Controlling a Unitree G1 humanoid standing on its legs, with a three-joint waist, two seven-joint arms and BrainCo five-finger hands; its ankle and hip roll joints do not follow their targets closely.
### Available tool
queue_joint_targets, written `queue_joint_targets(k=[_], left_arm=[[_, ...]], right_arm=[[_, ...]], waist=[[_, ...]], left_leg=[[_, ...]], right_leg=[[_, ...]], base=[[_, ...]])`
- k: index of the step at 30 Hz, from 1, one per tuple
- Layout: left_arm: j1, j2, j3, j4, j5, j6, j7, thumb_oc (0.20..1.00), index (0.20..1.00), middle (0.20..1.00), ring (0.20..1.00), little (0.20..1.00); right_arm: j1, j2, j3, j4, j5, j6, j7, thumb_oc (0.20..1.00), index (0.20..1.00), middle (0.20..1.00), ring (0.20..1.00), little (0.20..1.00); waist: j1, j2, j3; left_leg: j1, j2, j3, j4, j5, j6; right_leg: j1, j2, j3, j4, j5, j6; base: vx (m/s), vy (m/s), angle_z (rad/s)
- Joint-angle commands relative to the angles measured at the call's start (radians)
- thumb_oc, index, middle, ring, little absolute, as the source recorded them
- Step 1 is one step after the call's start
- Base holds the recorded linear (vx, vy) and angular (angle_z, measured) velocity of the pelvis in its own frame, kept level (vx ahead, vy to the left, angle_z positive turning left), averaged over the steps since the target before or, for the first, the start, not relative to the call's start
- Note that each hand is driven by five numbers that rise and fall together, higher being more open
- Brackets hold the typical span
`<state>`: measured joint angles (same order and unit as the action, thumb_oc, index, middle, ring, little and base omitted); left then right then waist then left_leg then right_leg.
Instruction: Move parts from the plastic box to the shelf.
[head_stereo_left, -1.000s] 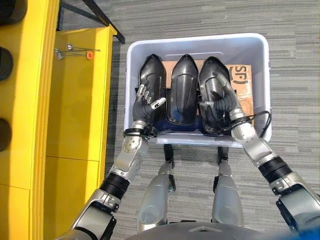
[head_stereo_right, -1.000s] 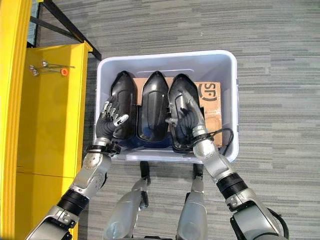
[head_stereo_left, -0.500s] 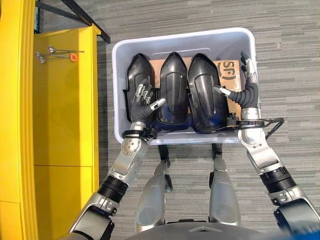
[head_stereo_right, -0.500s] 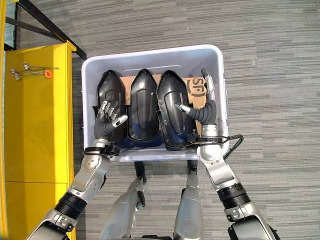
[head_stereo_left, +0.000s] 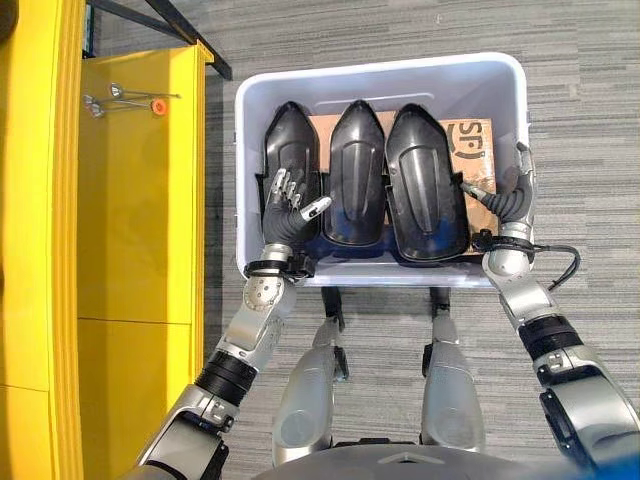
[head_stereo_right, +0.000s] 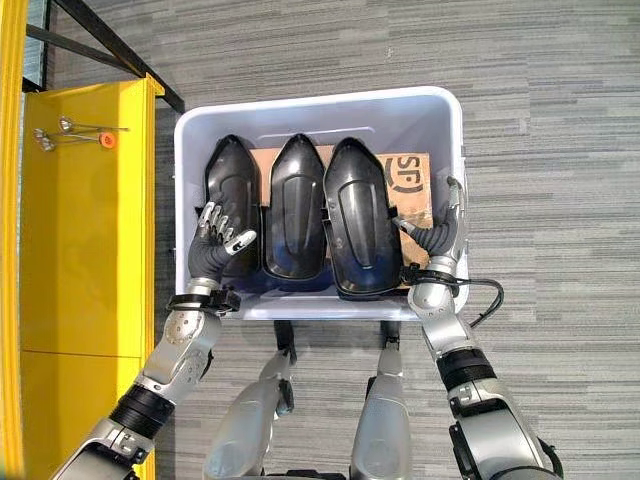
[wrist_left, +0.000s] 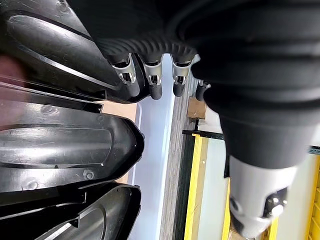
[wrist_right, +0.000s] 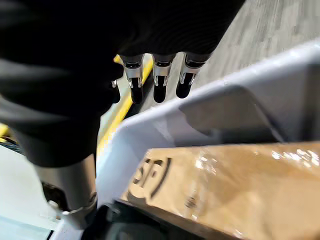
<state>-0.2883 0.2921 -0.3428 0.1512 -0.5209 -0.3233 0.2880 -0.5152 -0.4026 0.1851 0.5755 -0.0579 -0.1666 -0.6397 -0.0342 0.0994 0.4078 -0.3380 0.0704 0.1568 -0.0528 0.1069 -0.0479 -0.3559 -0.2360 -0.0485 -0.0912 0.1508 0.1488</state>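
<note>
Fingers of both hands spread, left hand over leftmost black part, right hand empty

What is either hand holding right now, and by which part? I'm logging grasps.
Nothing is held. The left hand hovers open over the leftmost black part; the right hand is open by the plastic box's right wall.

Right hand with straight dark-tipped fingers above the plastic box wall; brown cardboard lies inside.
</note>
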Motion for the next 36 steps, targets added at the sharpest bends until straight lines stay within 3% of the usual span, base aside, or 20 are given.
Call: queue_joint_targets(k=[1,14,16,19,23,36], left_arm=[[-0.006,0.038,0.025,-0.065,0.011,-0.066,-0.011,1.000,1.000,1.000,1.000,1.000],[-0.012,0.033,0.015,-0.063,0.002,-0.069,-0.010,1.000,1.000,1.000,1.000,1.000],[-0.022,0.043,0.003,-0.074,-0.006,-0.071,-0.018,1.000,1.000,1.000,1.000,1.000],[-0.023,0.044,0.003,-0.074,-0.006,-0.071,-0.018,1.000,1.000,1.000,1.000,1.000],[-0.027,0.056,-0.026,-0.082,-0.024,-0.067,-0.026,1.000,1.000,1.000,1.000,1.000],[-0.034,0.059,-0.055,-0.092,-0.043,-0.067,-0.024,1.000,1.000,1.000,1.000,1.000]], right_arm=[[-0.039,0.003,0.018,-0.061,0.041,-0.043,0.018,1.000,1.000,1.000,1.000,1.000],[-0.056,0.033,0.076,0.004,0.071,-0.043,0.050,1.000,1.000,1.000,1.000,1.000],[-0.102,0.054,0.082,0.190,0.132,-0.025,0.061,1.000,1.000,1.000,1.000,1.000],[-0.103,0.054,0.082,0.192,0.133,-0.026,0.062,1.000,1.000,1.000,1.000,1.000],[-0.151,0.052,0.073,0.415,0.217,-0.011,0.048,1.000,1.000,1.000,1.000,1.000],[-0.225,0.064,0.127,0.602,0.187,0.046,0.037,1.000,1.000,1.000,1.000,1.000]], waist=[[0.010,-0.021,-0.010],[0.015,-0.025,0.001],[0.028,-0.017,0.010],[0.028,-0.017,0.010],[0.034,-0.008,0.036],[0.056,0.001,0.042]], left_leg=[[-0.026,0.083,-0.039,0.112,-0.060,-0.067],[-0.045,0.076,-0.044,0.130,-0.068,-0.065],[-0.056,0.074,-0.049,0.148,-0.079,-0.064],[-0.057,0.074,-0.049,0.148,-0.079,-0.064],[-0.098,0.057,-0.051,0.187,-0.092,-0.059],[-0.109,0.049,-0.055,0.193,-0.096,-0.056]], right_leg=[[0.035,-0.078,-0.021,0.099,-0.036,0.038],[0.029,-0.083,-0.024,0.101,-0.033,0.038],[0.028,-0.085,-0.025,0.107,-0.038,0.038],[0.027,-0.085,-0.025,0.107,-0.038,0.038],[0.002,-0.090,-0.018,0.124,-0.033,0.035],[0.000,-0.096,-0.021,0.126,-0.034,0.036]], base=[[0.00,0.000,0.00],[0.00,0.004,0.01],[0.00,0.000,0.00],[-0.01,0.016,0.06],[-0.03,0.060,0.08],[0.00,0.004,0.01]])
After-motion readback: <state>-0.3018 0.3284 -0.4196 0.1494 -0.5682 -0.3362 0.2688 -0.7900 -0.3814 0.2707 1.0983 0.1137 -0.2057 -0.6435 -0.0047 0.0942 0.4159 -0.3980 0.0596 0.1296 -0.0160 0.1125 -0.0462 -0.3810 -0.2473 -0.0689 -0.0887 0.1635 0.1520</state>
